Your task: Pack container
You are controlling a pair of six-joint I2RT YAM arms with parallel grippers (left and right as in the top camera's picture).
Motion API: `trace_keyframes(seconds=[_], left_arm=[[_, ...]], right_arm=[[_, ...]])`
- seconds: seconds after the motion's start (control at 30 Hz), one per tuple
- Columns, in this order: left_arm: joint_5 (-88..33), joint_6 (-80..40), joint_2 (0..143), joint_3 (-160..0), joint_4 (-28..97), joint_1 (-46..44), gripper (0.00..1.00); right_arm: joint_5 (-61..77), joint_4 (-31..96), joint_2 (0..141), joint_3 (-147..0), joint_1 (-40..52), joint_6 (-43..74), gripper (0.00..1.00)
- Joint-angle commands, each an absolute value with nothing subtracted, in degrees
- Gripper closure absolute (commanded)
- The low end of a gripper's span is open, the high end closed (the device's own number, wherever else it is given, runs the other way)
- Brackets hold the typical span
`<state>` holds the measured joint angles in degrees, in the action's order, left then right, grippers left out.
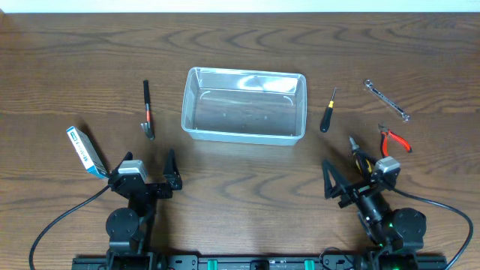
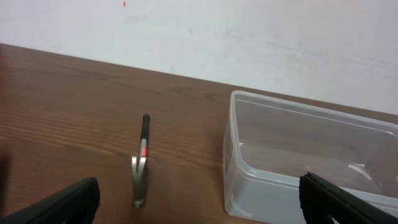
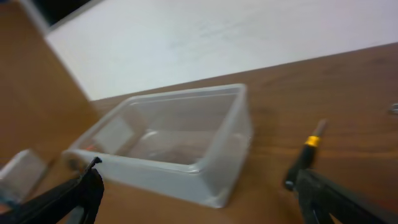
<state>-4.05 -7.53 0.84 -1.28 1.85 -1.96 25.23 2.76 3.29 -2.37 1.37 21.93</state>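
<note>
The clear plastic container [image 1: 244, 105] stands empty at the table's middle; it also shows in the left wrist view [image 2: 311, 162] and the right wrist view [image 3: 180, 143]. A small hammer with a black and red handle [image 1: 148, 110] lies left of it, also seen in the left wrist view [image 2: 142, 163]. A black-handled screwdriver [image 1: 328, 111] lies right of it, also seen in the right wrist view [image 3: 305, 158]. A wrench [image 1: 386, 100] and red pliers [image 1: 394, 139] lie further right. My left gripper [image 1: 142, 169] and right gripper [image 1: 339, 169] are open and empty near the front.
A small blue-and-white box [image 1: 85, 151] lies at the left, close to my left arm. A pale wall runs behind the table's far edge [image 2: 249, 37].
</note>
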Motion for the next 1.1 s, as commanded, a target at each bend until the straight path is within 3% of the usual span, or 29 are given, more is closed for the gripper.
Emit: trace_keyframes(seconds=[0.0, 0.43, 0.67, 0.83, 0.87, 0.9, 0.93, 0.97, 1.0, 1.07], left_arm=[[-3.9, -7.8, 0.3, -0.2, 3.2, -1.7, 0.02], [-5.4, -12.3, 5.3, -11.0, 5.8, -1.7, 0.02], [-5.3, -11.0, 22.0, -32.5, 25.4, -1.7, 0.02], [-5.3, -7.9, 34.3, -49.0, 41.8, -1.7, 0.02], [-5.3, -6.6, 36.2, -51.9, 44.5, -1.7, 0.02], [-5.3, -6.0, 37.6, -54.4, 46.7, -1.7, 0.02], [-5.4, -6.1, 38.7, -56.6, 48.7, -1.7, 0.02], [-5.5, -6.2, 39.7, -59.3, 51.2, -1.7, 0.02], [-5.7, -6.3, 40.4, -61.7, 53.7, -1.7, 0.02], [-5.6, -6.2, 40.8, -65.1, 57.0, -1.7, 0.02]], right_arm=[[30.3, 3.6, 6.4, -10.3, 1.8, 22.7, 0.01], [26.3, 43.1, 48.8, -52.8, 1.8, -1.9, 0.01], [11.4, 66.0, 70.1, -75.9, 3.4, -7.8, 0.01], [16.5, 65.7, 77.2, -80.9, 3.5, -5.3, 0.01], [22.0, 64.5, 77.9, -80.9, 3.5, -7.4, 0.08], [25.1, 63.7, 78.3, -80.9, 3.5, -8.8, 0.38], [27.2, 62.4, 78.8, -80.9, 3.5, -8.9, 0.78], [26.9, 61.3, 79.1, -80.9, 3.9, -7.3, 0.92], [25.3, 60.6, 79.4, -80.9, 4.5, -5.6, 0.99], [21.3, 59.7, 79.8, -80.9, 6.5, -4.0, 0.99]])
